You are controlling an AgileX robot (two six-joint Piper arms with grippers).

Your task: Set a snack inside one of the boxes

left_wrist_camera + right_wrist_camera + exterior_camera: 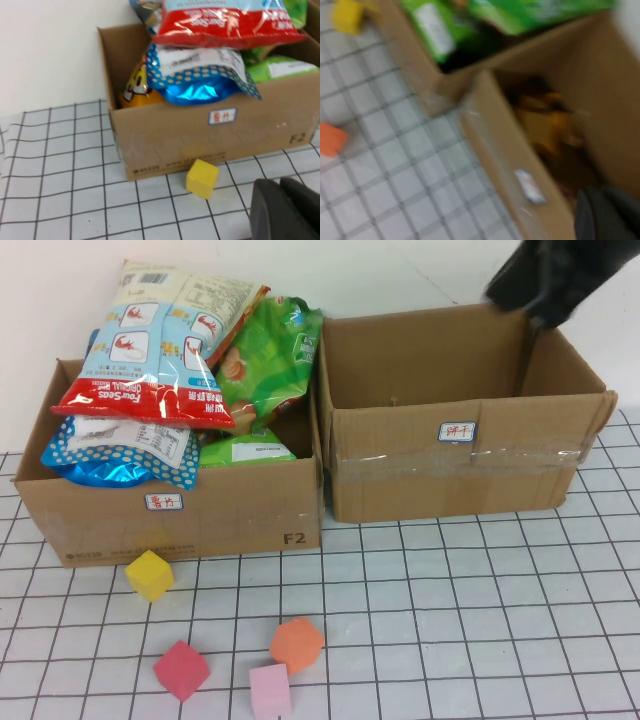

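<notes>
The left cardboard box (170, 525) is heaped with snack bags: a red and blue bag (160, 350) on top, a green bag (265, 355) and a blue dotted bag (120, 455). The right box (450, 470) looks empty in the high view, but the right wrist view shows a blurred orange-yellow packet (545, 120) inside it. My right gripper (545, 285) hovers over that box's far right corner; in its wrist view it (607, 215) looks shut and empty. My left gripper (287, 210) is out of the high view; it is shut and empty, high over the table in front of the left box (210, 135).
Several foam blocks lie on the gridded table in front of the left box: yellow (149, 574), red (181, 670), orange (297, 644) and pink (270, 691). The yellow block (202, 178) is well below my left gripper. The two boxes stand side by side, touching.
</notes>
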